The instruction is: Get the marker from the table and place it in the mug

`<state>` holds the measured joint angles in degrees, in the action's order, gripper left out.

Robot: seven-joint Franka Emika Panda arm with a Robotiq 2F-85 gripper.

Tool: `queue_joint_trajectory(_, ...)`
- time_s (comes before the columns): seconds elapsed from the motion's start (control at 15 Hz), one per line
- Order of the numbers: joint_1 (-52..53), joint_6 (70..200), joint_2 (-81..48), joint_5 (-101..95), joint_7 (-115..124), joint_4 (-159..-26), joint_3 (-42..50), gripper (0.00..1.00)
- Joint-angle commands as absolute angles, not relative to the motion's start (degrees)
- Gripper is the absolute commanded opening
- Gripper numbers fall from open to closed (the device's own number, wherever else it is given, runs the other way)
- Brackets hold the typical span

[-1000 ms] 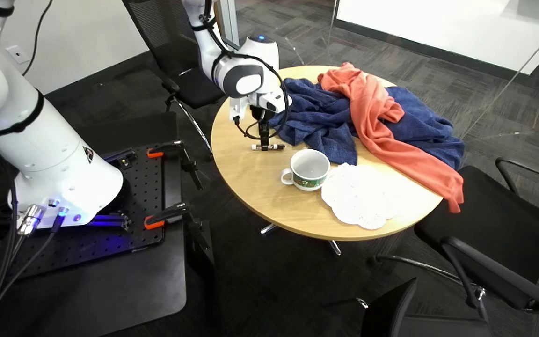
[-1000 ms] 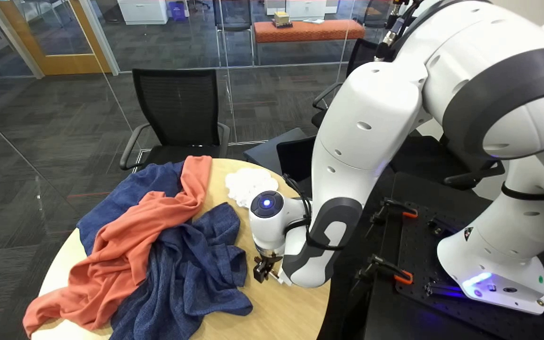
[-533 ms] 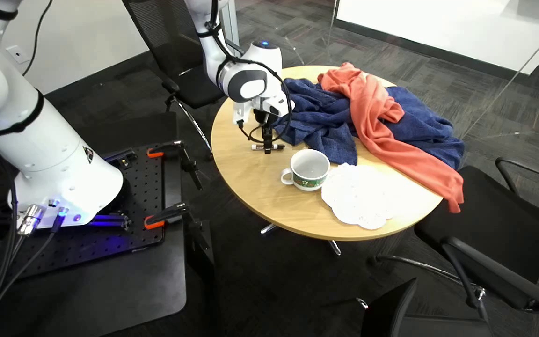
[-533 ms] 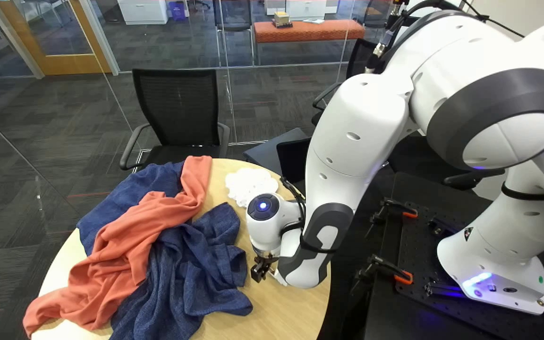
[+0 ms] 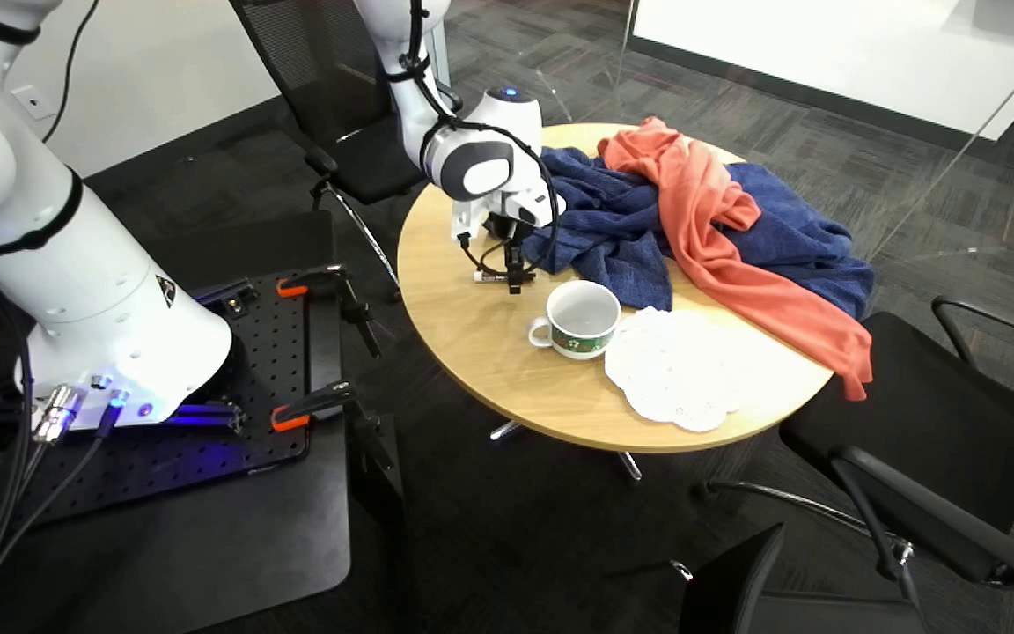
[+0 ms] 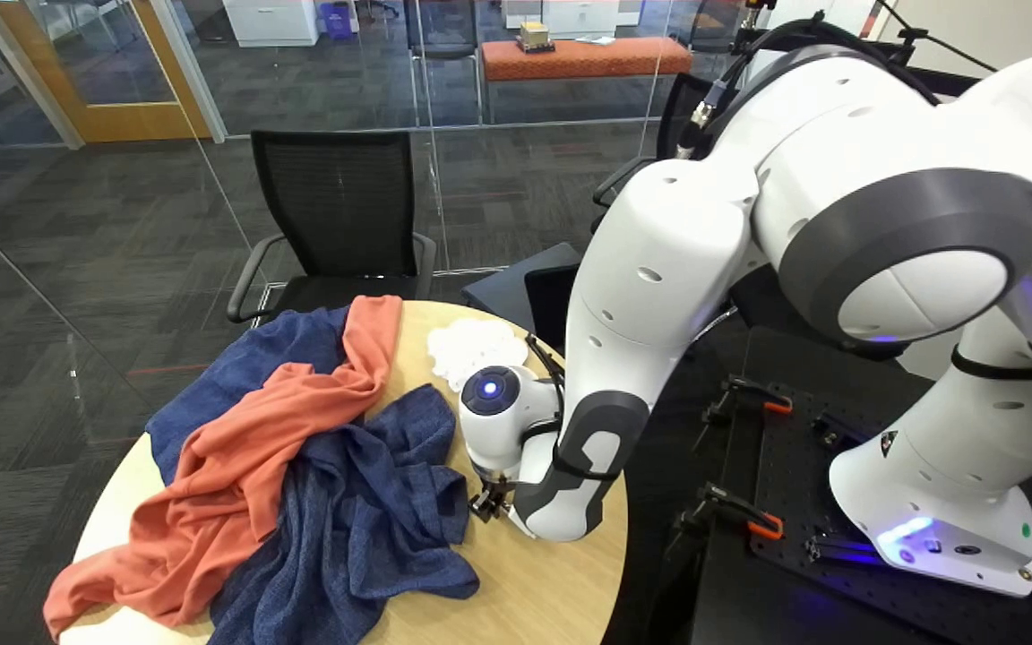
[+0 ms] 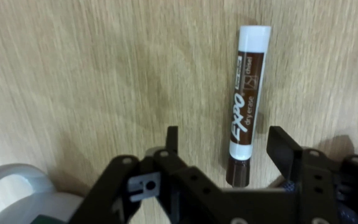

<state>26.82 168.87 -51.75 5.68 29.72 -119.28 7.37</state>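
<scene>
The jaws of the black two-finger hand (image 7: 224, 140) stand wide apart, gripping nothing. The brown-and-white cylindrical marker (image 7: 246, 99) lies on the round light-wood surface (image 5: 472, 343); in the wrist view it extends from between the jaws toward 12 o'clock, crosswise to closure.

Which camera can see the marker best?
The wrist view: the marker looks big there, with EXPO readable. In an exterior view, the marker looks tiny, partly covered by the jaws. In an exterior view, the arm looms large and I can't spot the marker.

Brown-white marker (image 7: 248, 104), green-banded mug (image 5: 579, 321), black claw (image 7: 223, 138)
</scene>
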Motion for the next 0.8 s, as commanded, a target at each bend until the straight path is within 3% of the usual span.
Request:
queue_joint_trajectory(0.0,27.82,168.43,-52.71,6.94,30.12,-117.69,8.52,0.42)
queue_joint_trajectory(0.4,28.27,167.40,-52.07,7.29,30.57,-117.95,8.65,0.00)
queue_joint_trajectory(0.73,28.35,165.57,-45.61,7.97,30.33,-121.88,8.37,0.05)
